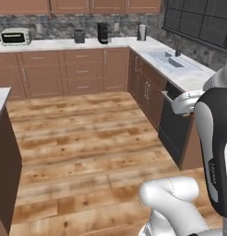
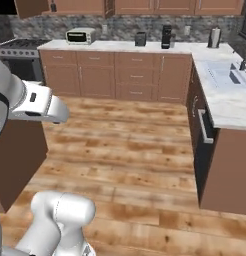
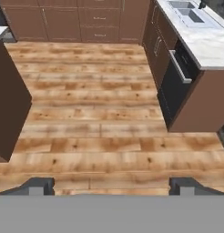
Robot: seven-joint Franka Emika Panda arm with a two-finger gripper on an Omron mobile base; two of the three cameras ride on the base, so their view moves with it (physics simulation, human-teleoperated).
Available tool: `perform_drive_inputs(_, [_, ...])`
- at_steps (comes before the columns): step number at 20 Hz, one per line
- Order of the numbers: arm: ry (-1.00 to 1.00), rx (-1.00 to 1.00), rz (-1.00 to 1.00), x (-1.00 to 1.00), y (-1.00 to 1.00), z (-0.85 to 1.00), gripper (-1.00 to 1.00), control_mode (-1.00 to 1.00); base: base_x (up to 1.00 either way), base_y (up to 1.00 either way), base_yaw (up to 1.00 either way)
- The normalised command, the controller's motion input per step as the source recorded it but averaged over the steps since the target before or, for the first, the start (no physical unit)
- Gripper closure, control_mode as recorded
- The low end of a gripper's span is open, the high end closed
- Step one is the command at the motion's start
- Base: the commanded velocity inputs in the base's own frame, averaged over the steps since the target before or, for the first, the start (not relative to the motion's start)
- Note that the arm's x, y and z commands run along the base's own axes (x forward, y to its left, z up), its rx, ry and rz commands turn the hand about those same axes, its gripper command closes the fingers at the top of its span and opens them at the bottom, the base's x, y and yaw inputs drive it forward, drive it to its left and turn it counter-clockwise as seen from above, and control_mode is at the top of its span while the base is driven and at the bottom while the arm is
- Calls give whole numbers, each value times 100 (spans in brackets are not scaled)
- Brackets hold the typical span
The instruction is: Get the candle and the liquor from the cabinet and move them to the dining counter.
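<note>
Overhead, tool [image 3: 112,185] spread wide (empty) above wooden floor [image 3: 100,118]; fingertips [image 3: 38,185] in view near frame bottom.

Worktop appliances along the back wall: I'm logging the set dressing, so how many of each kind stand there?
Toaster oven: 1
Small dark toaster: 1
Black coffee machine: 1
Silver jug: 1
Total: 4

Even, bright, sourceless light covers the rendered kitchen; the glossy brown plank floor [image 1: 87,138] shows pale sheen patches, shadows are faint, and all views look soft and slightly blurred, coarse-textured.
</note>
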Motion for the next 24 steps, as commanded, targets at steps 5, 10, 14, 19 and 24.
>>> perform_drive_inputs(5, [0,0,0,0,0,0,-100,100,100,0,8])
perform_drive_inputs(10, [0,0,0,0,0,0,-100,100,100,0,10])
perform_drive_inputs(14, [0,0,0,0,0,0,-100,100,100,0,12])
perform_drive_inputs(19, [0,0,0,0,0,0,-100,100,100,8,14])
perform_drive_inputs(24, [0,0,0,0,0,0,-100,100,100,12,14])
